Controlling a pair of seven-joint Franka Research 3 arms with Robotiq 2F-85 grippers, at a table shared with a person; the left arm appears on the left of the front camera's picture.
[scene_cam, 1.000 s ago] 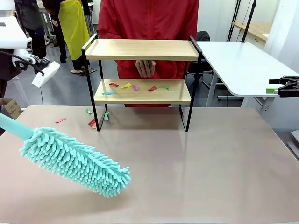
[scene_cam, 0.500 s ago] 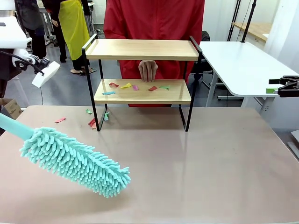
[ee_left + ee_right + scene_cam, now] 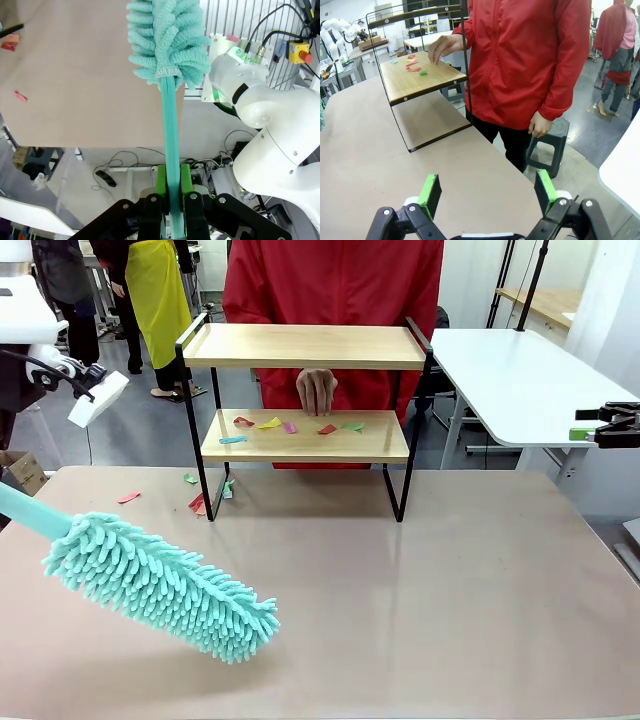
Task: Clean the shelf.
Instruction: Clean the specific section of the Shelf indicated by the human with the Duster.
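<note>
Left gripper (image 3: 173, 180) clamps duster (image 3: 160, 585) handle, head by table's (image 3: 450, 590) near-left corner, poised to sweep. Scraps (image 3: 290, 426) litter shelf's (image 3: 300, 345) lower board. Right gripper (image 3: 487, 192) agape, idle.

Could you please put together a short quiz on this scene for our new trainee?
1. True or false: the left pincer is shut on the handle of the teal duster.
2. Which board of the shelf carries the paper scraps? A) the top board B) the lower board C) neither
3. Fill in: the right pincer is ____, with nothing between its pads.
Key: 1 true; 2 B; 3 open.
</note>
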